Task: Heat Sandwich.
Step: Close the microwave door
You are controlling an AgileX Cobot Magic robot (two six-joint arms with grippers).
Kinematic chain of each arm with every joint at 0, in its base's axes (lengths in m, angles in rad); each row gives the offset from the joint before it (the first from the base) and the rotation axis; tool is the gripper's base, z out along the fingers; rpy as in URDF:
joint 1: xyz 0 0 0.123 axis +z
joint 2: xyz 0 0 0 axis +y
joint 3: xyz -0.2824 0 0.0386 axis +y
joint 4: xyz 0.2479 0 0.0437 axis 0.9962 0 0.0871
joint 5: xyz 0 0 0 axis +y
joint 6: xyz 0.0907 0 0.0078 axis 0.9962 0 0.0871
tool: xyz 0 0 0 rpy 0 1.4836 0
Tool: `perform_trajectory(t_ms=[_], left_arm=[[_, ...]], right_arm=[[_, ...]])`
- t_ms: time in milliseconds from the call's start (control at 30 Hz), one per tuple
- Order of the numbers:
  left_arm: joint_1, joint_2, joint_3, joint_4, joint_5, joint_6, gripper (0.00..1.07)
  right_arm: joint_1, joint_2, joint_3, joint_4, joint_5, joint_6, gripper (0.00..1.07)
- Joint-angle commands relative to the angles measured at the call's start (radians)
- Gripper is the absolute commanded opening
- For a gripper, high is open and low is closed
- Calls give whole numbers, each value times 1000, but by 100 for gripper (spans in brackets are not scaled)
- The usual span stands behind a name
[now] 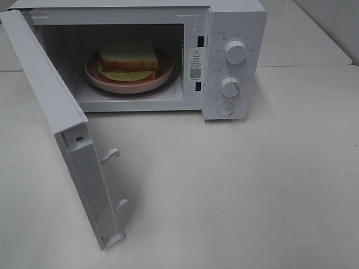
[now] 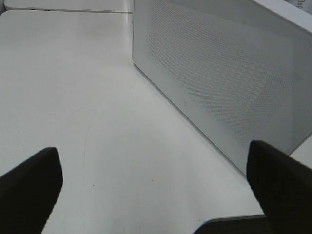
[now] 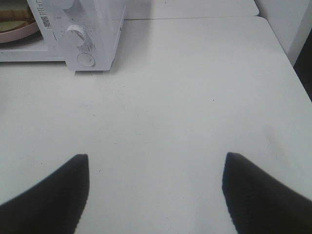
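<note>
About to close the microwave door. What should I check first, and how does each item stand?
1. Sandwich sits on the pink plate inside the microwave: ok.
2. Plate sits behind the door opening: ok.
3. Door swung wide, nothing in its path in the high view: ok.
4. Left gripper open, empty, facing the door: ok.
5. Right gripper open, empty, over the table: ok.
6. Upper knob and lower knob settings: cannot tell.
</note>
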Motion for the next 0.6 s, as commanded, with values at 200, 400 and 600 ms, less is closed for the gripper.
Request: perform_trajectory(t_ms=[200,400,600], left_arm=[[-1,45,-2,-10,-11,-6,97],[-1,100,-45,-15,-77,-5,97],[-1,196,-44,-13,-216,19,97]], right_arm=[[-7,-23,3,0,-16,-5,74],[-7,-23,3,0,-16,-5,74],[-7,-23,3,0,-16,-3,72]])
